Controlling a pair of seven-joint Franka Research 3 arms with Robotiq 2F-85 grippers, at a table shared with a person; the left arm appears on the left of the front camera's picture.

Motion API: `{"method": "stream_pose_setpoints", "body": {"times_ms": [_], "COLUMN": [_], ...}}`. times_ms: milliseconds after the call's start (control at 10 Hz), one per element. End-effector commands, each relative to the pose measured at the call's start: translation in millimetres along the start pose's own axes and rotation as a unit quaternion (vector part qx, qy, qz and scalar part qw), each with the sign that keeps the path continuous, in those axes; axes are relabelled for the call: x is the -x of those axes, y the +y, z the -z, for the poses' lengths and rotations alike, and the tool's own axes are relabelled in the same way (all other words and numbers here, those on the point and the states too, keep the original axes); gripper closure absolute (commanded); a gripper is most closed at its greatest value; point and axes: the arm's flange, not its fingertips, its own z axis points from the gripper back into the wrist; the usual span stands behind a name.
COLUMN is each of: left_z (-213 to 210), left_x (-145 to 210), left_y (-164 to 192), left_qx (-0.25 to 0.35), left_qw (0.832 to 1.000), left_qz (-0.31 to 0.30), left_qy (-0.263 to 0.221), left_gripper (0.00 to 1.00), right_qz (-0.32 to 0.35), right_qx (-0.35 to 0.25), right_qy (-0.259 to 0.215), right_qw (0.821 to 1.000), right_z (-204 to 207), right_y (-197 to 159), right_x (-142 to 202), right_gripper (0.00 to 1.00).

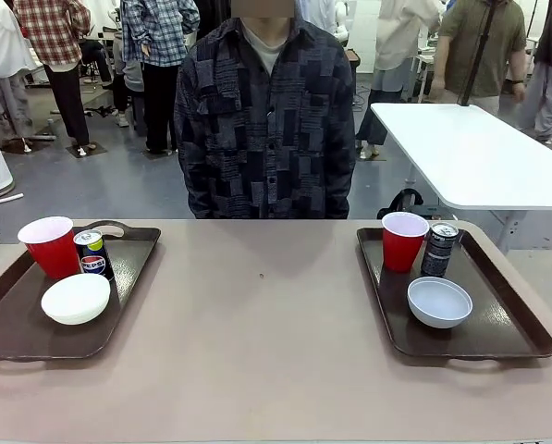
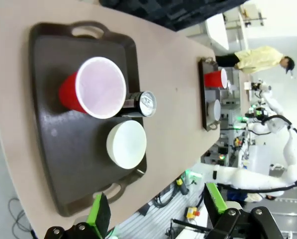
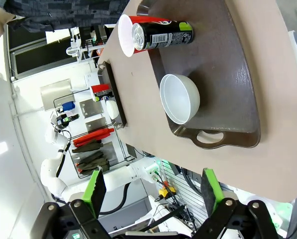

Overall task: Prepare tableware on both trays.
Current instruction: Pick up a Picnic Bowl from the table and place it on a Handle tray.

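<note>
Bright, even overhead light; soft shadows; wrist views edge-warped.

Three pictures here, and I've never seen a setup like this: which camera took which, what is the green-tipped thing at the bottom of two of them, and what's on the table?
The wide picture comes from a fixed camera on the robot's side, looking across the beige table at a person in a dark patterned shirt standing opposite. The other two come from cameras on the robot's wrists, looking down along each claw, so the table appears turned sideways.

The green-padded prongs are the fingers of the left gripper and the right gripper. Both are open and hold nothing, hovering off the table's near edge.

On the table lie two dark brown plastic trays. The left tray holds a red plastic cup, a Pepsi-marked can and a small white bowl. The right tray holds a matching red cup, a dark can and a white bowl.
</note>
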Motion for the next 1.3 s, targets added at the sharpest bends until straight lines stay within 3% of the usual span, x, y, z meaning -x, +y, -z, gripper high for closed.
{"method": "stream_pose_setpoints", "body": {"times_ms": [0,400,500,1200], "left_z": [3.7,17.8,-1.6,-1.6], "left_x": [20.9,29.9,25.2,25.2], "left_y": [5.3,-8.7,11.5,11.5], "left_qx": [-0.009,-0.061,-0.020,-0.020], "left_qw": [0.999,0.997,0.999,0.999], "left_qz": [-0.012,-0.013,-0.015,-0.015], "left_qy": [-0.029,-0.034,-0.027,-0.027], "left_gripper": [0.00,0.00,0.00,0.00], "right_qz": [0.000,0.000,0.000,0.000], "right_qx": [-0.002,-0.002,-0.002,-0.002], "right_qy": [-0.001,-0.001,-0.001,-0.001], "right_qw": [1.000,1.000,1.000,1.000], "right_z": [0.6,0.6,0.6,0.6], "right_y": [-0.5,-0.5,-0.5,-0.5], "right_x": [2.2,2.2,2.2,2.2], "right_gripper": [0.00,0.00,0.00,0.00]}}
